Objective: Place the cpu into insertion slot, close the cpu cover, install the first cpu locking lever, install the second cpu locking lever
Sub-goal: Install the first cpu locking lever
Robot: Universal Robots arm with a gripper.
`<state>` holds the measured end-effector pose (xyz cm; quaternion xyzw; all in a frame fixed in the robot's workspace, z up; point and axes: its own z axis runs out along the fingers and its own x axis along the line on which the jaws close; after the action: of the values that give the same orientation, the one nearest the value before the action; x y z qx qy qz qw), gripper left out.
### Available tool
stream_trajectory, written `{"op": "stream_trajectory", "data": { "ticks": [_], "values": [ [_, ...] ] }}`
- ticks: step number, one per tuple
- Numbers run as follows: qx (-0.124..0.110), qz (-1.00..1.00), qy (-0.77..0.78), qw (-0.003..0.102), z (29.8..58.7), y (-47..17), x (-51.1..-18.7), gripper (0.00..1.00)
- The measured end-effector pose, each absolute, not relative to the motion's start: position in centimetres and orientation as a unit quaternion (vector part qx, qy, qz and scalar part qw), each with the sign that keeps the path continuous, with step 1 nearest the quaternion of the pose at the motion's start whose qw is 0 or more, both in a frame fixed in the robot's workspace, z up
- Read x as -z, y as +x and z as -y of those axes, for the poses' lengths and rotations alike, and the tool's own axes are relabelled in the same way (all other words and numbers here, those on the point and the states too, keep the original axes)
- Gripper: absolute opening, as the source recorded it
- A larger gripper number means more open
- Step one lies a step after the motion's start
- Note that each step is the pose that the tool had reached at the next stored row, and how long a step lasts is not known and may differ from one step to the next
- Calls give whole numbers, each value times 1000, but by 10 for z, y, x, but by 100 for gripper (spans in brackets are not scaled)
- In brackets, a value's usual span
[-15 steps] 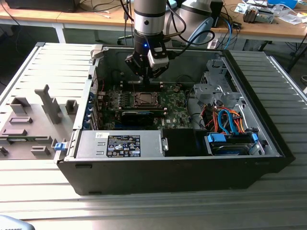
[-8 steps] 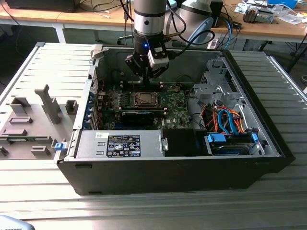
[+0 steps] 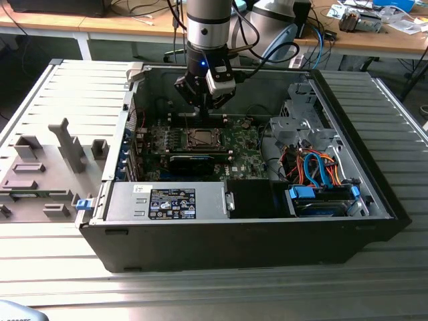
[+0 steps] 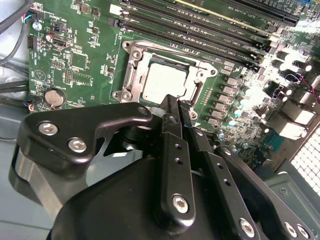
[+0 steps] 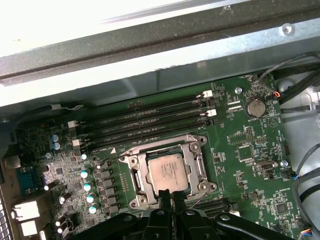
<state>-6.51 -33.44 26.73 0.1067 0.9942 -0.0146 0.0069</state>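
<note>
Gripper (image 4: 176,107) body hid the near edge of the insertion slot (image 5: 167,172) in both wrist views; locking levers hard to make out. Fingers (image 5: 165,196) pressed narrow together, holding nothing, tips above the socket. One cpu (image 4: 164,81), silvery-grey square top, lay seated flat in the slot, cpu cover (image 4: 132,70) framing it (closed, apparently). One green motherboard (image 5: 240,150), four long black memory slots (image 5: 150,117) beside the socket.

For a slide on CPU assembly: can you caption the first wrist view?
Gripper shut above the cpu, seated in the insertion slot on the green motherboard.
</note>
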Motion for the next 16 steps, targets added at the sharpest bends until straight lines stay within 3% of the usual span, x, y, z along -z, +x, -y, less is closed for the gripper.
{"op": "stream_trajectory", "data": {
  "ticks": [16],
  "values": [
    [15,-995,103,7,334,-65,-267,16]
  ]
}}
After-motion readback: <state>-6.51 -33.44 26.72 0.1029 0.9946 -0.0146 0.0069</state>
